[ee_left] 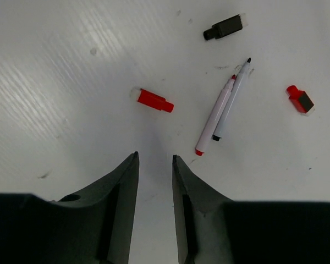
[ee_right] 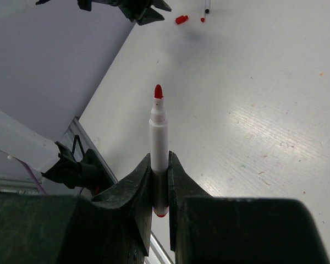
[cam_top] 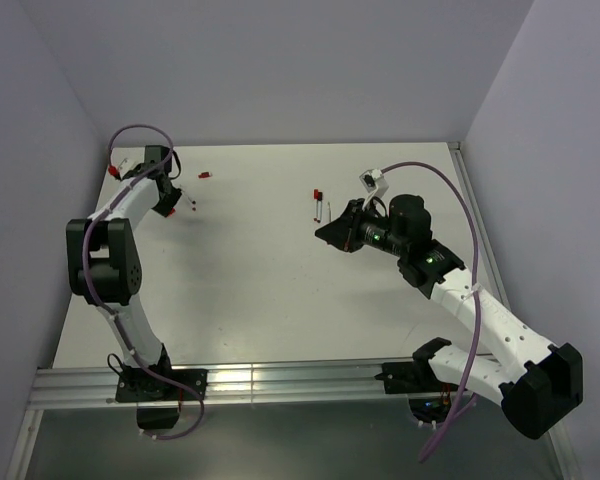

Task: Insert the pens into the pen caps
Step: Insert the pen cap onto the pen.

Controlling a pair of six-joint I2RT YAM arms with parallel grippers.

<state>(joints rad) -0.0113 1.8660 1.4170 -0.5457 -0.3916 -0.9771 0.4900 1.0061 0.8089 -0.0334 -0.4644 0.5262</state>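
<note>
White table [ee_left: 55, 99]: my right gripper [ee_right: 160, 165] clamps a red-tipped pen [ee_right: 159, 135]; left gripper [ee_left: 155, 162], half-open and empty, hovers short of a red cap [ee_left: 154, 100]. Next, I must grasp that cap for mating.

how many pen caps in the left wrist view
3. Red cap ahead of the left gripper; black cap at the top; second red cap right of the pens. Others may be outside the frame.
</note>
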